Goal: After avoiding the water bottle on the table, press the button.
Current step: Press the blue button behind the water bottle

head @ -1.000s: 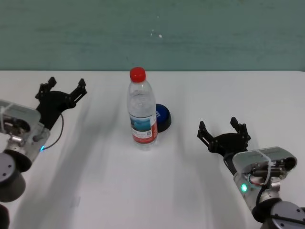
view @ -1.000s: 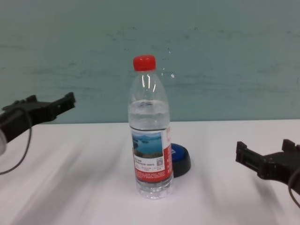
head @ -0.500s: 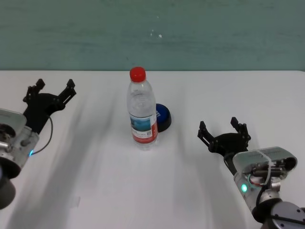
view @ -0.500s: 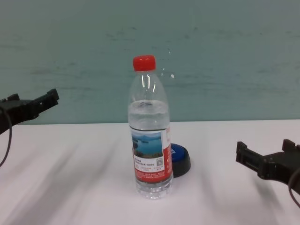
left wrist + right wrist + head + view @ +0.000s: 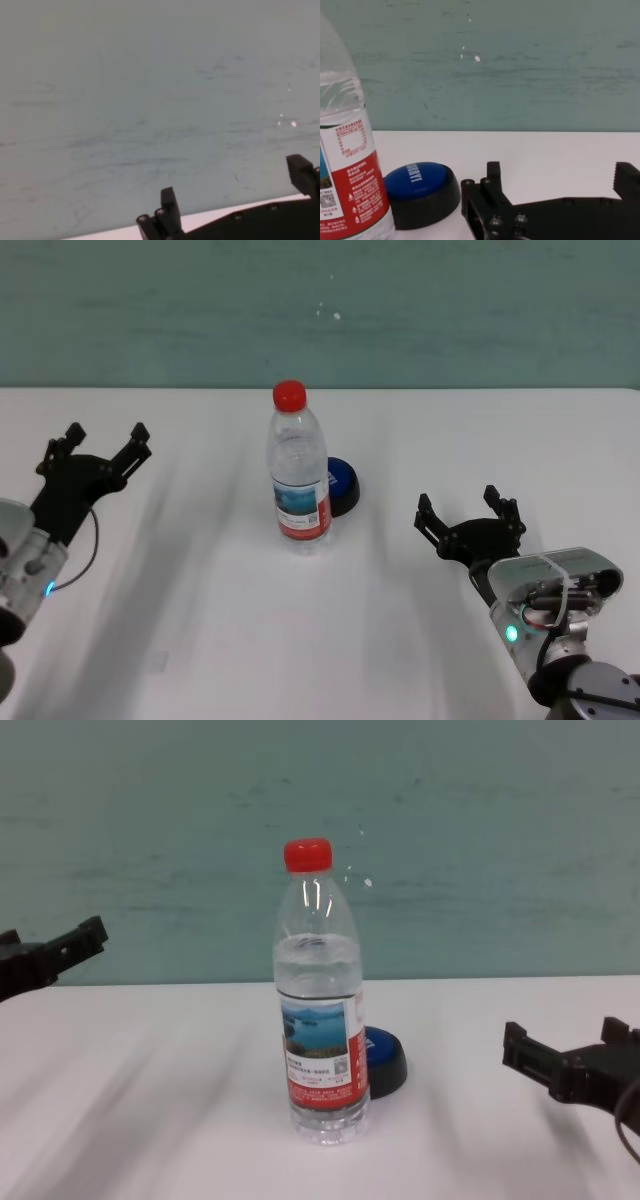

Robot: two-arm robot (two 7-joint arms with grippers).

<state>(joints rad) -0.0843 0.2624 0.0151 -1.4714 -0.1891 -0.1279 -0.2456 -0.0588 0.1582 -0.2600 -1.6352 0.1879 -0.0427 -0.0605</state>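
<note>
Water bottle (image 5: 297, 472) upright, cap topmost

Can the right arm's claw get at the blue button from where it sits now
Probably yes. The right claw is open, to the right of the button, with bare table between. The water bottle stands on the button's left front, off that path.

A scuffed teal wall (image 5: 330, 310) rises behind the white tabletop (image 5: 300, 640).

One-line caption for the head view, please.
Clear plastic red-capped water bottle stands before the blue domed button on the white table; open left claw and right claw flank them.
</note>
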